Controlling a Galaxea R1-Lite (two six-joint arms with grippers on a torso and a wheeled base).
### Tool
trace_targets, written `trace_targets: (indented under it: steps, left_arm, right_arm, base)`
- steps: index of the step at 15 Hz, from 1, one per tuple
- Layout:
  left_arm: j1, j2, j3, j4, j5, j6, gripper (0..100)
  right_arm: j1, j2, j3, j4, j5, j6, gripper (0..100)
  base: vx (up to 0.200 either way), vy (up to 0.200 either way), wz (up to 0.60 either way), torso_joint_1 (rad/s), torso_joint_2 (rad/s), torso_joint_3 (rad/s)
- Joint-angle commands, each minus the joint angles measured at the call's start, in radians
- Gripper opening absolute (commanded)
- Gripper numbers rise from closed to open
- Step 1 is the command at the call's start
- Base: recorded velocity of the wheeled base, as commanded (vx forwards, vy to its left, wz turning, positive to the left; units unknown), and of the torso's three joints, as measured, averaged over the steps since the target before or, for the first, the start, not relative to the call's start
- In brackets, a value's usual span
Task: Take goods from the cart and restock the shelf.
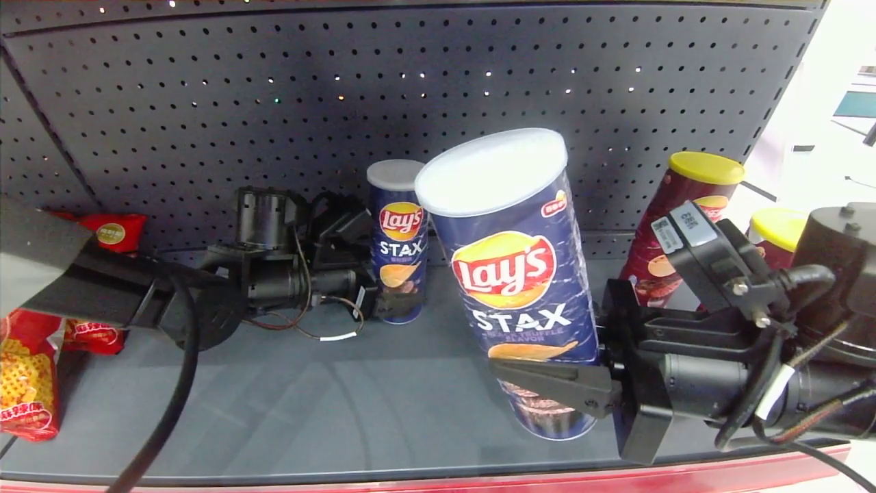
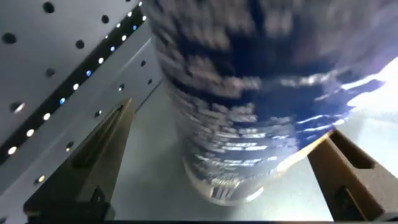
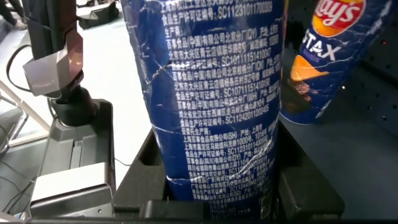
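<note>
Currently, a lidded blue can [image 1: 517, 274] is pinched, tilted, by the right gripper [image 1: 547, 392] at the shelf [image 1: 328, 404] front; at its 10 o'clock, a second can [image 1: 399, 233] is flanked by the left gripper [image 1: 389, 306], spread wide.

back: dark grey pegboard panel [image 1: 274, 103], light glinting through holes | beyond: bright pale floor [image 3: 118, 68]

Left arm: matte black jointed arm [image 1: 137, 294] with a round, ribbed black motor housing [image 1: 263, 218].
Left cables: thick black cable [image 1: 183, 383]; thin red and black wires with a white tag [image 1: 334, 336].
Left end effector: dark two-finger end effector [image 1: 387, 305] with flat, wedge-shaped fingers [image 2: 93, 168].
Right arm: black cylindrical arm [image 1: 712, 383]; boxy black camera module with white printed labels [image 1: 691, 233]; silver screws [image 1: 738, 289].
Right cables: black cable with a white band [image 1: 777, 392].
Right end effector: black block-bodied end effector [image 1: 558, 366] with tapered fingers [image 1: 547, 383].
</note>
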Motion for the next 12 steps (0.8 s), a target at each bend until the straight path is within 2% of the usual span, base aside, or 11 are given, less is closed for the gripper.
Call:
trace_targets:
  steps: [1, 3, 4, 9, 12]
  left_arm:
    - [-0.010, 0.033, -0.023, -0.002, 0.002, -0.002, 100]
    - [-0.010, 0.033, -0.021, -0.021, 0.002, -0.003, 100]
    - [-0.008, 0.033, -0.021, -0.021, 0.002, -0.005, 0]
    - [-0.002, -0.001, 0.011, -0.021, 0.002, -0.003, 0]
    - [-0.008, -0.136, 0.134, -0.022, 0.020, 0.000, 0]
  right_arm:
    - [-0.001, 0.001, 0.002, -0.001, 0.000, 0.000, 0]
    - [-0.001, 0.002, 0.005, 0.001, 0.000, -0.001, 0]
    - [-0.001, 0.002, 0.005, 0.001, 0.000, -0.001, 0]
    - [0.000, 0.007, 0.003, 0.001, 0.000, -0.001, 0]
    - [0.000, 0.007, 0.005, -0.001, 0.000, -0.001, 0]
  base:
    - [0.000, 0.000, 0.00, 0.000, 0.00, 0.000]
    - [0.000, 0.000, 0.00, 0.000, 0.00, 0.000]
    - [0.000, 0.000, 0.00, 0.000, 0.00, 0.000]
    - [0.000, 0.000, 0.00, 0.000, 0.00, 0.000]
    - [0.000, 0.000, 0.00, 0.000, 0.00, 0.000]
